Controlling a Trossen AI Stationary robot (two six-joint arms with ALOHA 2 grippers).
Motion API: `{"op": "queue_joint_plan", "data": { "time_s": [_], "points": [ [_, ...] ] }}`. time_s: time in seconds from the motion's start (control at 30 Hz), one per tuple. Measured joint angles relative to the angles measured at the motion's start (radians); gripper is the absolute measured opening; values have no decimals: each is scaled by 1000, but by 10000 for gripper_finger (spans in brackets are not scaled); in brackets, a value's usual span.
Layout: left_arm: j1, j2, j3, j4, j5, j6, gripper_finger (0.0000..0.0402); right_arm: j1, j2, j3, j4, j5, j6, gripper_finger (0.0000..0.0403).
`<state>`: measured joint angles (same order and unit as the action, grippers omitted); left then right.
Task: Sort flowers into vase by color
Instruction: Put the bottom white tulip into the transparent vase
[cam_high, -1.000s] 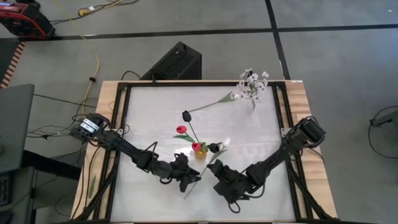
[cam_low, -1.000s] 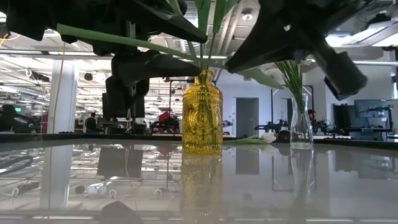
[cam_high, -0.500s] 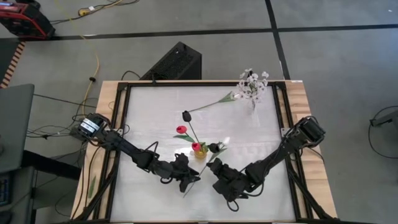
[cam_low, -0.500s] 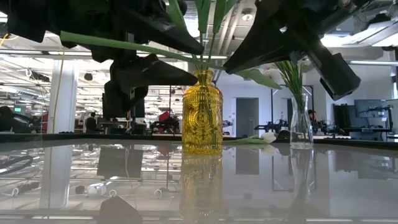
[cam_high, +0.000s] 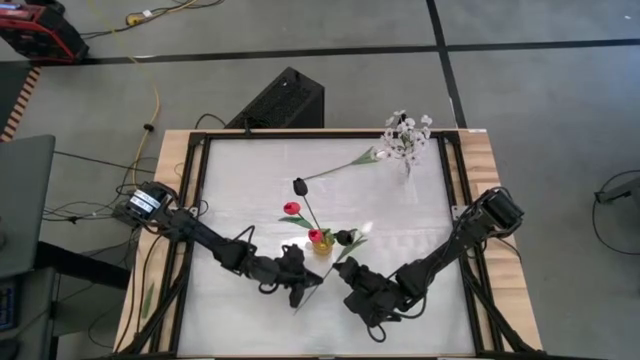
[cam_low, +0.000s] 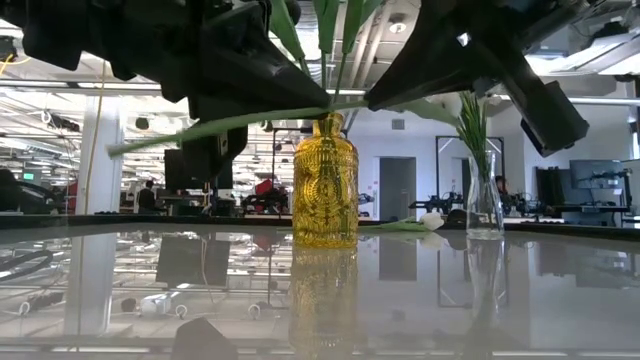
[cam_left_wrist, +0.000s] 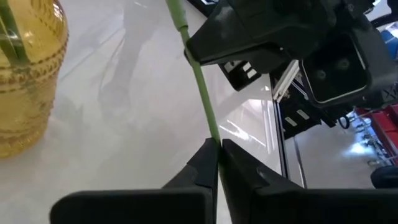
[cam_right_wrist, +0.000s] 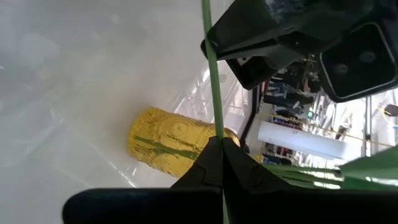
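Over on the left, the left gripper (cam_high: 303, 290) has just snapped to: a second ago its jaws stood apart around the stem (cam_left_wrist: 200, 87), and now they are clenched on it, low down near its cut end. From bench level you can see that the stem has also swung, its free end dipping where before it pointed up. The flower hangs in the air in front of the yellow vase (cam_low: 325, 180), slanting across between the two arms and touching neither the vase nor the bench (cam_high: 250, 180). Just to the right, the right gripper (cam_high: 345, 275) is clamped on the same stem a little further up, so for this instant both arms have it; I'd say it is a hand-over or a re-grip, and one of them has to let go before the flower can be steered into a vase. Counting across: two arms, one stem held between them, and in the yellow vase four heads as far as I can make out, two red tulips (cam_high: 291, 208) and two dark tulips (cam_high: 300, 186). Further right, one white tulip (cam_high: 345, 163) lies flat on the bench, not yet sorted, and the clear vase (cam_low: 484, 195) holds the sprays (cam_high: 405, 135), bunched too tightly to count
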<state>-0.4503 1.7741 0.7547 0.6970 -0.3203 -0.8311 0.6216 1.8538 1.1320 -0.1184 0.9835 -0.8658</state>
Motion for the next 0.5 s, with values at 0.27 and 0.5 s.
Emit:
{"op": "queue_joint_plan", "data": {
  "time_s": [0.27, 0.5],
  "points": [
    [7, 0, 0, 4, -6, 0, 0, 0, -1, 0, 0, 11, 1, 37],
    [6, 0, 0, 5, -40, 1, 0, 9, -1, 0, -12, 10, 76, 55]
  ]
}}
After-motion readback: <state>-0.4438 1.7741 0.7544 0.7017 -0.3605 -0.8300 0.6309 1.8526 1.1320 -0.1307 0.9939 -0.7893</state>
